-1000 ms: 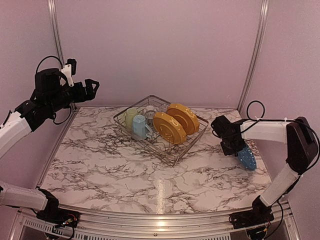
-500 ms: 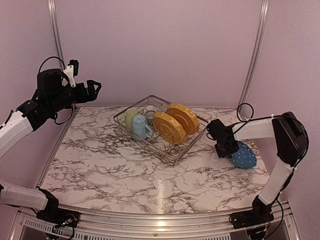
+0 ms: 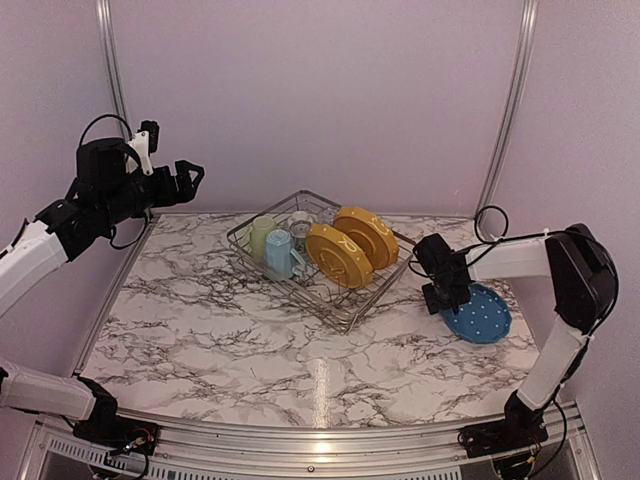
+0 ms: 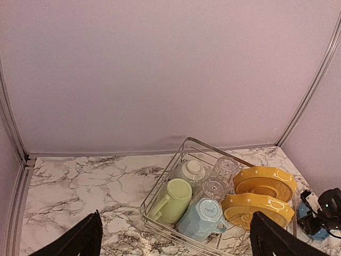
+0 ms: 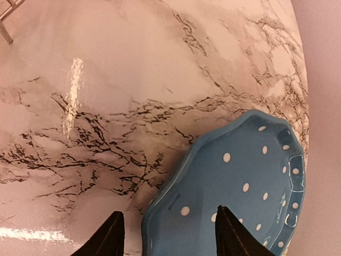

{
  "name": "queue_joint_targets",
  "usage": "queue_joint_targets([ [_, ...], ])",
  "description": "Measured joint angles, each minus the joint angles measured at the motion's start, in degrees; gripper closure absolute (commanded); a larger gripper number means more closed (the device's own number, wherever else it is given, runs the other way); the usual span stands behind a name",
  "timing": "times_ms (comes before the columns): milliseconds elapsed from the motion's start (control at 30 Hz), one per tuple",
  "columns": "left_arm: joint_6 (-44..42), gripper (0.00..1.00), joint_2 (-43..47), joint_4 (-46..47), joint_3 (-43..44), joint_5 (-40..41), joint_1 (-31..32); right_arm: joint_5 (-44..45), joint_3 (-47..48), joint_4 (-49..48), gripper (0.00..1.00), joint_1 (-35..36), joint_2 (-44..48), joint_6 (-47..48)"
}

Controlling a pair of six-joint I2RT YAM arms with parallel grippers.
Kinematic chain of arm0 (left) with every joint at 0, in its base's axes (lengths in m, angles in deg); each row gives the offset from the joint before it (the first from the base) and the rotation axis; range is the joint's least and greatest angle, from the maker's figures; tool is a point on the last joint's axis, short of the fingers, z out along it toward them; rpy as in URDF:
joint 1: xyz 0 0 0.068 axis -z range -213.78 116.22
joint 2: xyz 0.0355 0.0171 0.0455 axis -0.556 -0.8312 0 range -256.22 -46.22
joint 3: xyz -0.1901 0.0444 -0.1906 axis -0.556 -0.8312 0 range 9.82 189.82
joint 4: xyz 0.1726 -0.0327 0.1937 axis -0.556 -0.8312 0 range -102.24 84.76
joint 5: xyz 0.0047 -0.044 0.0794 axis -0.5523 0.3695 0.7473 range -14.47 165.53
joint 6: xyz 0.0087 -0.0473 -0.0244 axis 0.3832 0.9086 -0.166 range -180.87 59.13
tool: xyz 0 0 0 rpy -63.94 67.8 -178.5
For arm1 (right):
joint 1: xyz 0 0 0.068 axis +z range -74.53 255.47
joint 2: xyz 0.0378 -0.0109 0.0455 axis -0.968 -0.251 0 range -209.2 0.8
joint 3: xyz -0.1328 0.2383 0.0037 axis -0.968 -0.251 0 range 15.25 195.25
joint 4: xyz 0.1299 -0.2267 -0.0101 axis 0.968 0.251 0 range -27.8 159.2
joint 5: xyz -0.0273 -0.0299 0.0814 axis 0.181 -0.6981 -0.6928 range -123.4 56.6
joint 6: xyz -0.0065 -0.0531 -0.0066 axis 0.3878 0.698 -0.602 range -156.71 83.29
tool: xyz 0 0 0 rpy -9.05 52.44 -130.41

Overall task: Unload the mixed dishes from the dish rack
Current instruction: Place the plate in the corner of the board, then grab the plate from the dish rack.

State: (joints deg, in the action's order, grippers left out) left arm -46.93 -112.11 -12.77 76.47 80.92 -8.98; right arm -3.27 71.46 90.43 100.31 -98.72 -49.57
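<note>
Below right gripper (image 5: 168,211), blue plate (image 5: 242,181) edge cropped

Open tabletop (image 3: 200,320) left of and before the dish rack (image 3: 340,305); blue plate (image 3: 480,315) flat on its right.

Soft, fairly bright, even light fills every view and tints the walls (image 3: 320,100) lilac. On the glossy desk (image 3: 200,330) a pale vertical glare streak lies in front of the dish rack (image 3: 325,262). Shadows beneath the dish rack are faint. In the right wrist view a second glare streak sits below the dish rack's corner. Focus is sharp throughout.
</note>
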Motion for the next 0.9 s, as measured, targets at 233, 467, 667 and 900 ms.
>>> queue_joint_targets([
  [233,0.09,0.01,-0.63,0.0,-0.02,-0.44,0.02,-3.61,-0.11,0.66,0.36,0.02,8.48,-0.37],
  [467,0.13,0.01,-0.83,0.0,-0.02,-0.44,0.02,-9.16,-1.77,0.31,0.45,0.07,23.17,2.47],
  [667,0.24,0.01,-1.2,0.0,-0.02,-0.74,0.02,-24.15,-2.82,-2.14,0.33,0.13,32.74,7.34],
  [900,0.44,0.01,-2.47,-0.02,-0.02,-0.87,0.0,-37.48,4.85,-3.72,0.28,4.33,28.65,8.39],
])
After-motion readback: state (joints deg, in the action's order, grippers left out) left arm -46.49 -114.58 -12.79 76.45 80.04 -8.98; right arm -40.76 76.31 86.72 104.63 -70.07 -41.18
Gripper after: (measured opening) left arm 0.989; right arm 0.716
